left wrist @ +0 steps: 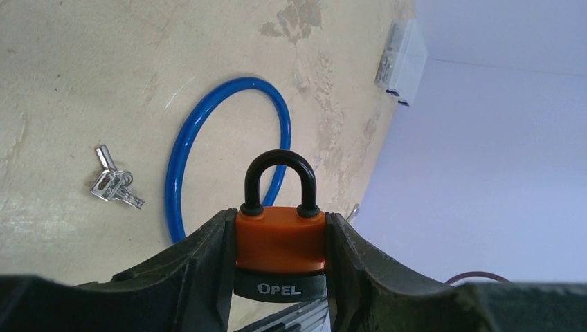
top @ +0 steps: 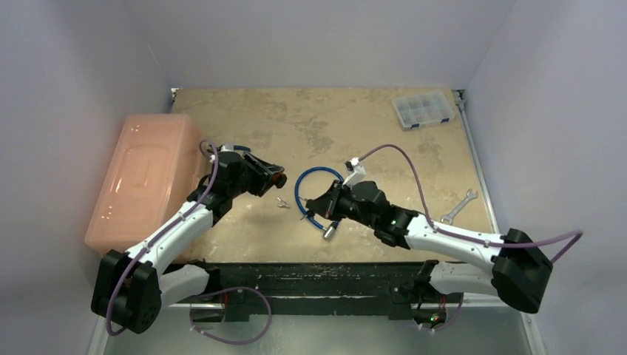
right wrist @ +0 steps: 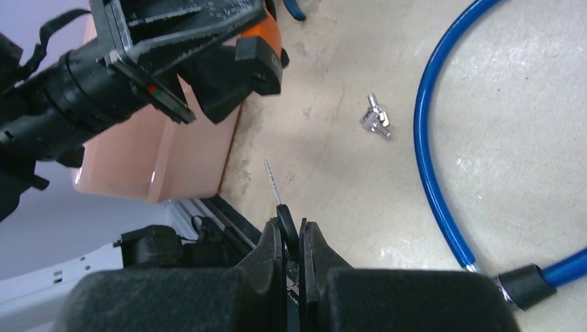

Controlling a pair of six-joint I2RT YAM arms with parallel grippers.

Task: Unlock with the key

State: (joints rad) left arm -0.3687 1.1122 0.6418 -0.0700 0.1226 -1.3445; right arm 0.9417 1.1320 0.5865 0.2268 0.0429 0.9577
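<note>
My left gripper (left wrist: 280,238) is shut on an orange padlock (left wrist: 280,242) with a black base marked OPEL and a black closed shackle, held above the table. In the top view the left gripper (top: 272,180) sits left of centre. My right gripper (right wrist: 293,232) is shut on the black head of a key (right wrist: 286,225); its thin metal blade (right wrist: 272,181) points towards the padlock (right wrist: 266,38), with a clear gap between them. In the top view the right gripper (top: 312,205) is right of the padlock (top: 279,179).
A small bunch of spare keys (top: 282,202) lies on the table between the grippers. A blue cable lock (top: 314,198) loops beside the right gripper. A pink lidded bin (top: 144,177) stands at the left. A clear parts box (top: 423,109) and a wrench (top: 458,206) lie at the right.
</note>
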